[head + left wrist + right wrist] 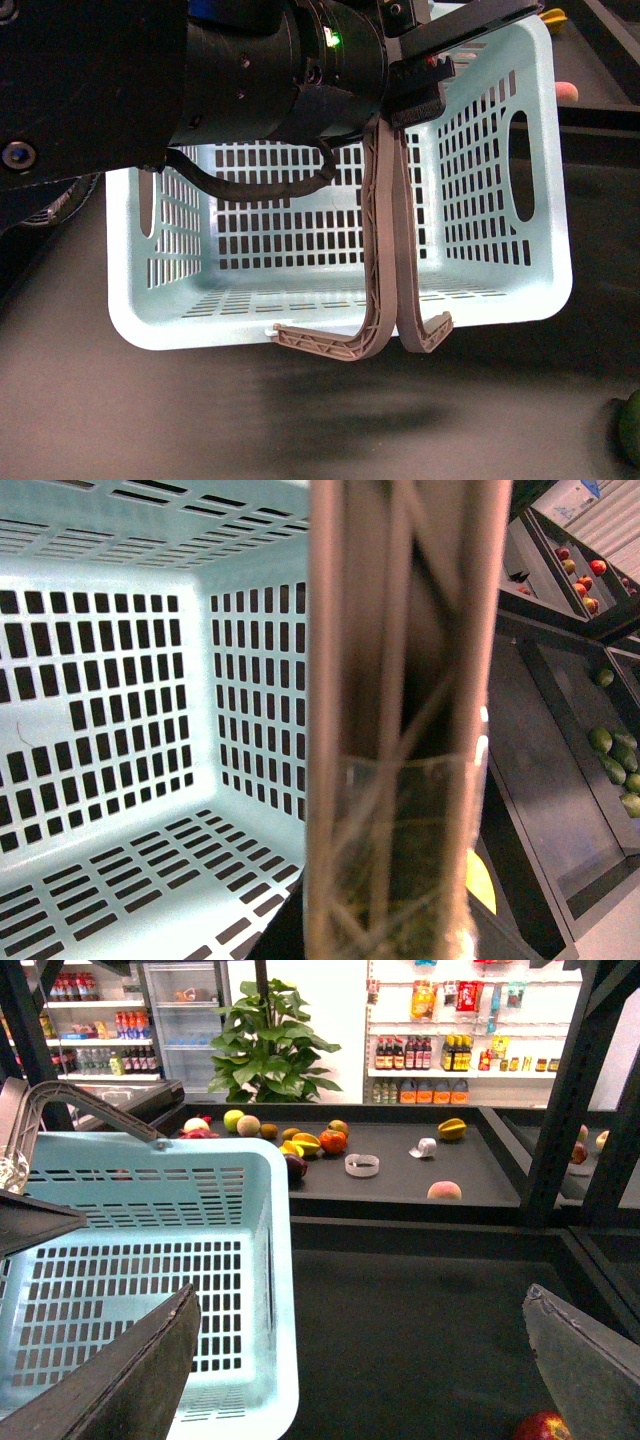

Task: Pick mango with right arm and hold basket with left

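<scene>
Leafy green plant [270, 1035], white ring [362, 1165], peach [444, 1191], shelved bottles [430, 1055]

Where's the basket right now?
The basket hangs centre in the front view with its opening facing the camera. Both handles are clamped in the left gripper near the top.

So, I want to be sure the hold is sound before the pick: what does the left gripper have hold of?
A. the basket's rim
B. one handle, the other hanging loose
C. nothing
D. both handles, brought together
D: in the front view the two grey-brown handles run side by side from the near rim of the basket up into the left gripper.
</scene>
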You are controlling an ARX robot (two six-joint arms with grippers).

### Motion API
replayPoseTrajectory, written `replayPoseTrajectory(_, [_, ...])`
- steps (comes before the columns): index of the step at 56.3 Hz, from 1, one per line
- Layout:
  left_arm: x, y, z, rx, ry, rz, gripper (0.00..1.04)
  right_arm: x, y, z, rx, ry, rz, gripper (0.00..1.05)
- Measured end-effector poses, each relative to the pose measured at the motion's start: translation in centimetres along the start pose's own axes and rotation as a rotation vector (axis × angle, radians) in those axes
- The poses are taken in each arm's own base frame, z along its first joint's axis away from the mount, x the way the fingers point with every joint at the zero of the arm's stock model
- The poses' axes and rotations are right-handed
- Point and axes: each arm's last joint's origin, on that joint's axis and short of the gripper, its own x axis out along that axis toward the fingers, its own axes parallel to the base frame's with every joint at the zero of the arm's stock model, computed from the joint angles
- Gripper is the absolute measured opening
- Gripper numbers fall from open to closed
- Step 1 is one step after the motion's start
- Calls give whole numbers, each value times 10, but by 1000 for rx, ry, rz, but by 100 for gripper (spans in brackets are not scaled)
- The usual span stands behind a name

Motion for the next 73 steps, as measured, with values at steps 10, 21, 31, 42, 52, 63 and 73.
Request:
replayPoseTrajectory(10, [0, 0, 0, 0, 1, 0, 6, 0, 0, 0, 0, 0, 0, 96])
replayPoseTrajectory(21, [0, 0, 0, 0, 0, 0, 6, 0, 0, 0, 0, 0, 0, 96])
replayPoseTrajectory(31, [0, 0, 0, -3, -1, -1, 6, 7, -5, -5, -148, 146, -342, 96])
replayPoseTrajectory(42, [0, 0, 1, -3, -2, -1, 6, 29, -25, -2, -138, 205, -365, 96])
replayPoseTrajectory(52, [0, 0, 1, -3, -1, -1, 6, 51, -52, -18, -139, 271, -409, 96])
replayPoseTrajectory(63, [0, 0, 1, -4, -4, 2, 6, 73, -73, -48, -145, 355, -435, 96])
replayPoseTrajectory(73, [0, 0, 1, -4, -2, 0, 6, 94, -88, -89, -111, 470, -422, 96])
